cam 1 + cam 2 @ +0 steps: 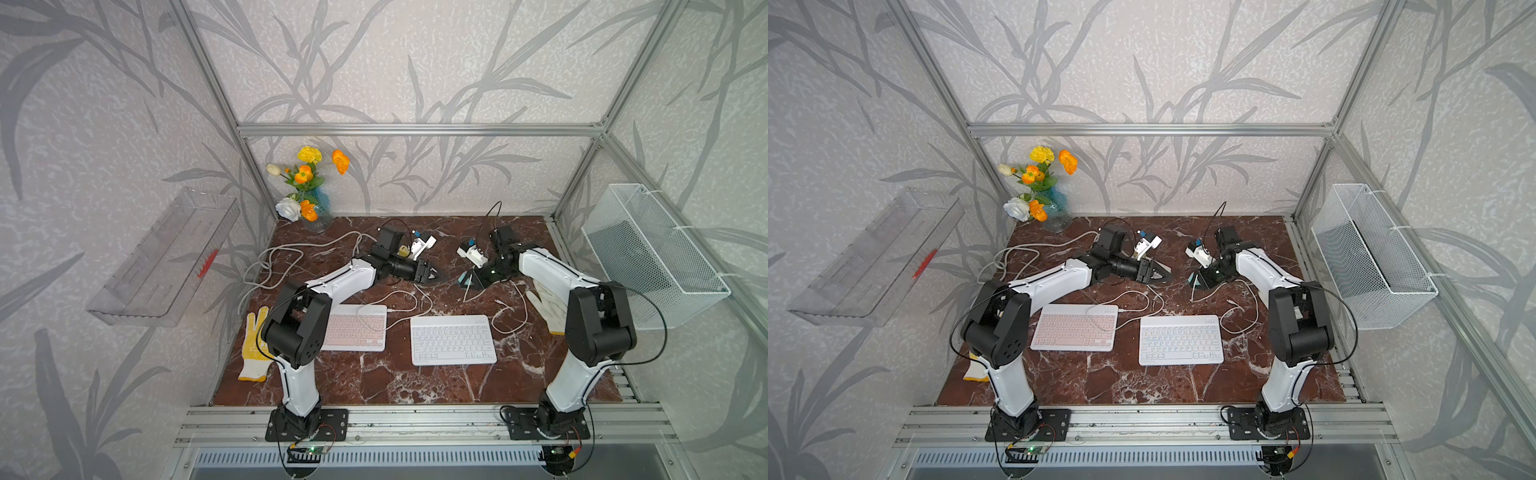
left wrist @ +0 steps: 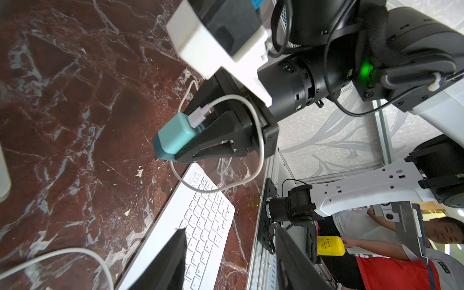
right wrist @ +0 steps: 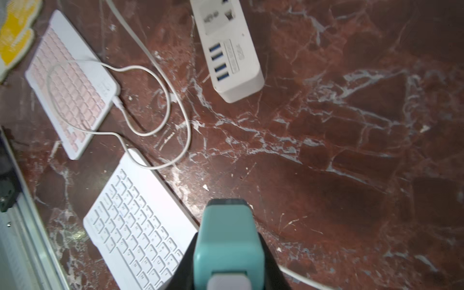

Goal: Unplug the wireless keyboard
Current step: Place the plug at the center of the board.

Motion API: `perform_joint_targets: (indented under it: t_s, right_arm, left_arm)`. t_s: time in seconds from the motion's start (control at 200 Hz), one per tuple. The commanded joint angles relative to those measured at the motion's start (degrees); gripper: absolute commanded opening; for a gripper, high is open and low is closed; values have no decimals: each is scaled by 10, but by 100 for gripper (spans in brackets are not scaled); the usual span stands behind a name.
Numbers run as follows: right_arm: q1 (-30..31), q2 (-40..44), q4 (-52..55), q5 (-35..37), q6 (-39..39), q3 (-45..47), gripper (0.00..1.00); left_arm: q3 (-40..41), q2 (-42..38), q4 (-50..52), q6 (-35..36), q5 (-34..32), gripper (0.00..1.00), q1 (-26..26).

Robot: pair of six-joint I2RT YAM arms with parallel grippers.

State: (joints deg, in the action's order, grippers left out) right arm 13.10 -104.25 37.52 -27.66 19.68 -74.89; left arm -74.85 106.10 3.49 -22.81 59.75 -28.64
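My right pincer clamps the teal charger, clear of the power strip, white cable plugged in; my left pincer gapes empty. White keyboard lies on the surface. Next, likely: set that charger down.

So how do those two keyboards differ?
The pink keyboard has pink keys with a white cable looped over them; the white keyboard has white keys, all bare. The pink keyboard lies nearer the left arm, the white keyboard nearer the right arm. Both lie flat, alike in shape.
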Motion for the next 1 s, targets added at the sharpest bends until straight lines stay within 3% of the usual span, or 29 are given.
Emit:
perform_joint_targets:
  t_s: [0.0, 0.155, 0.66, 0.995]
  right_arm:
    - [9, -31, 9, 78, -4, -10, 18]
    - [23, -51, -9, 108, -6, 1, 19]
    - [0, -97, 12, 5, -18, -17, 37]
    - [-34, -76, 12, -51, -49, -8, 56]
  left_arm:
    - [-12, -2, 30, 1, -45, 56, 2]
    - [-14, 8, 38, -7, -84, 56, 3]
    - [-23, 29, 61, -7, -99, 56, 3]
    - [-56, 38, 134, 24, -138, 56, -3]
